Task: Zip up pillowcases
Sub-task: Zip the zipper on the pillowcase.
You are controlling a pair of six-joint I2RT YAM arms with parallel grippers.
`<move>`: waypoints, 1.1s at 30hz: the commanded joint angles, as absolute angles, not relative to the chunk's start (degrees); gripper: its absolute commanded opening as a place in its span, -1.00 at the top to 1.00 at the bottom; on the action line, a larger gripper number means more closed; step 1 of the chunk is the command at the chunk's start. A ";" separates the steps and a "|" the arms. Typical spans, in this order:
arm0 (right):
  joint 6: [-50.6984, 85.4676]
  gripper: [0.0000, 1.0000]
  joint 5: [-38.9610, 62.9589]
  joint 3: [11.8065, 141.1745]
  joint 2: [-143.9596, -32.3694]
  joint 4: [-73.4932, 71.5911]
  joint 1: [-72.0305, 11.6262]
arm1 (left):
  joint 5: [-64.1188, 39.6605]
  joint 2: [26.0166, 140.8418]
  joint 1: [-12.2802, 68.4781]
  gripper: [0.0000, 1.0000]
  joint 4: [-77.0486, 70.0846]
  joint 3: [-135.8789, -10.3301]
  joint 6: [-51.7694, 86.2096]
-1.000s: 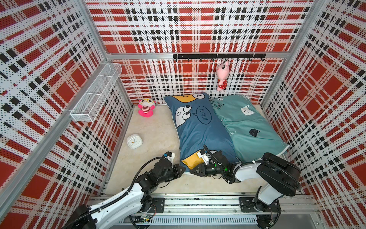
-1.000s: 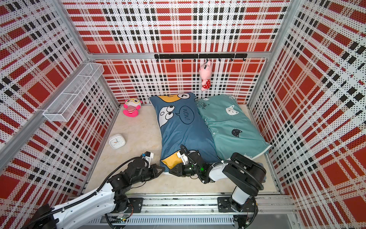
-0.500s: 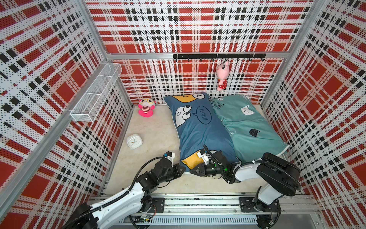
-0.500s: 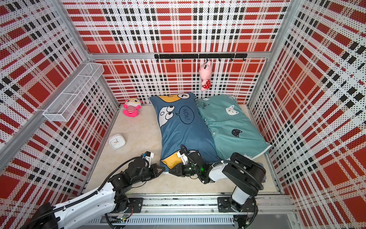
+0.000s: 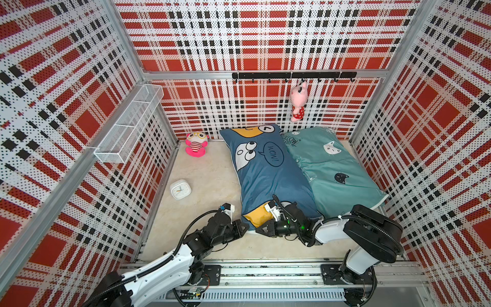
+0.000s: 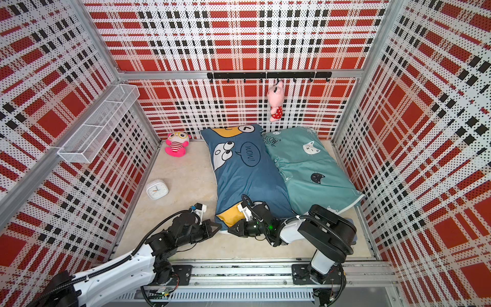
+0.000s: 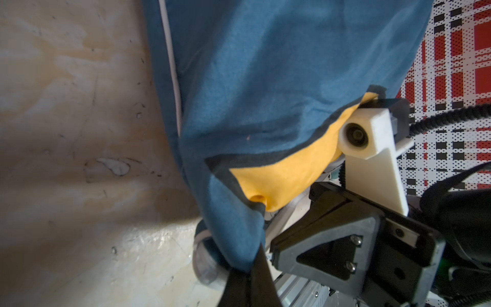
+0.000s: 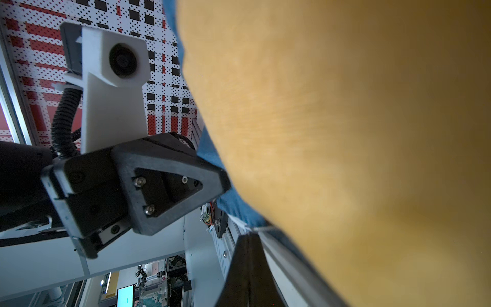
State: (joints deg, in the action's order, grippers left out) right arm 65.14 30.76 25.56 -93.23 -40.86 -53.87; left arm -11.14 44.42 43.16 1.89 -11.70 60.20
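Blue cloth (image 7: pixel 236 234) is pinched by the left gripper (image 7: pixel 248 276), the right gripper (image 8: pixel 248 239) pressed together at the dark blue pillowcase (image 5: pixel 268 180) seam. Next, draw the zipper along.

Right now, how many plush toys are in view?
2. The hanging plush toy is on the hook rail; the seated plush toy is on the floor near the dark blue pillowcase. None looks hidden.

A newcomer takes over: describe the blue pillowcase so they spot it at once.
Find the black hook rail on the back wall; two pillowcases lie side by side below it. The blue pillowcase is the one nearer the clock. Unlike the teal pillowcase with small cat heads, it is dark blue with a big-eyed cartoon face, a speech bubble and yellow patches.
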 commanded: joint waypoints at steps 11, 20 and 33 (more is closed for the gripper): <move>61.74 1.00 24.58 26.32 -86.35 -27.07 -54.14 | -10.11 42.16 39.47 1.00 5.03 -13.10 58.50; 61.20 1.00 21.09 26.92 -82.24 -20.98 -54.13 | -10.74 41.03 35.41 1.00 8.06 -13.86 56.10; 59.33 1.00 14.59 28.08 -74.57 -7.81 -54.02 | -7.69 42.83 31.34 1.00 11.73 -16.58 52.65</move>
State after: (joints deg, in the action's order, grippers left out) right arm 60.29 17.63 26.74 -76.42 -13.37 -53.95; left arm -11.05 42.89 32.71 9.91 -14.63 54.39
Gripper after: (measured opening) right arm 0.044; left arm 0.045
